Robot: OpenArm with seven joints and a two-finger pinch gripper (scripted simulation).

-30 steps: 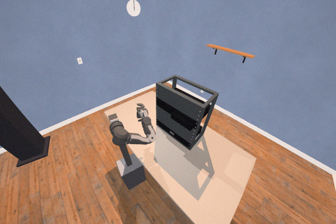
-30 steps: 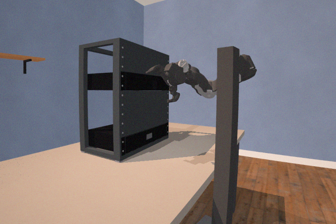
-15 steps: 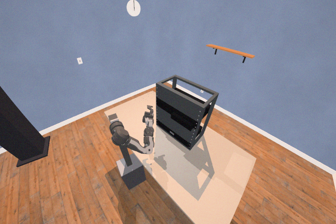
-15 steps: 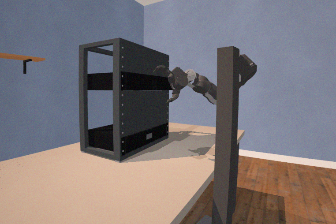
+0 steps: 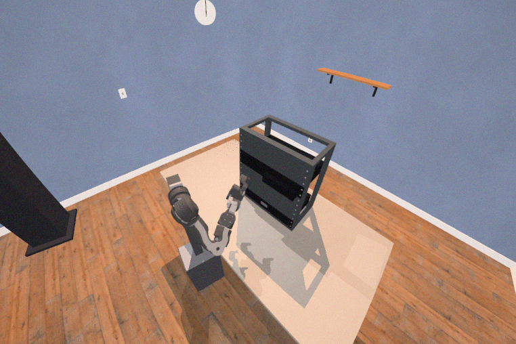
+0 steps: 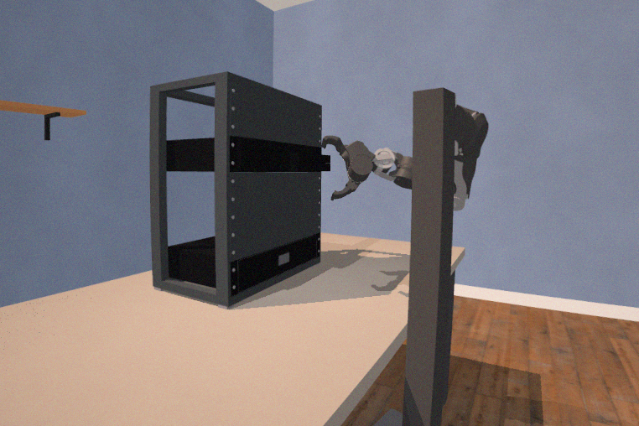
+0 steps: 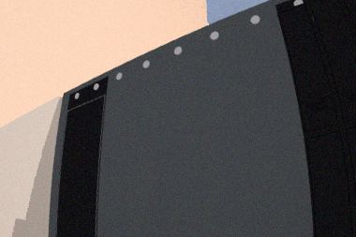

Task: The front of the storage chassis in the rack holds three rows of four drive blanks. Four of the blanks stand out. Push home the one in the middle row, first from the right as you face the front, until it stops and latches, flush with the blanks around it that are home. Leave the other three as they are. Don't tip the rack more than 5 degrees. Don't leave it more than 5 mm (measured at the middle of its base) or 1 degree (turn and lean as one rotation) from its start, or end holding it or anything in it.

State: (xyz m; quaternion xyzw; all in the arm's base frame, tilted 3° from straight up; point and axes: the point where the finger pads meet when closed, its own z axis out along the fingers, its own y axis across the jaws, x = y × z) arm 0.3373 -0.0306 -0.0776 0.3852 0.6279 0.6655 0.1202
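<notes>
1. Your gripper (image 6: 333, 168) stands released, jaws spread wide, holding nothing.
2. It faces the rack (image 6: 222, 189) front at its left edge, just beside the upper black chassis (image 6: 278, 157).
3. Individual blanks cannot be told apart.
4. Rack stands on the table (image 6: 154, 359).

A pale peach table top (image 6: 128, 359) stands over a wooden plank floor (image 6: 542, 349). On it rests one dark grey rack (image 6: 222, 189), set toward the far corner near the blue walls, upright on its base, casting a grey shadow (image 6: 350, 271) across the table surface toward the near edge.
</notes>
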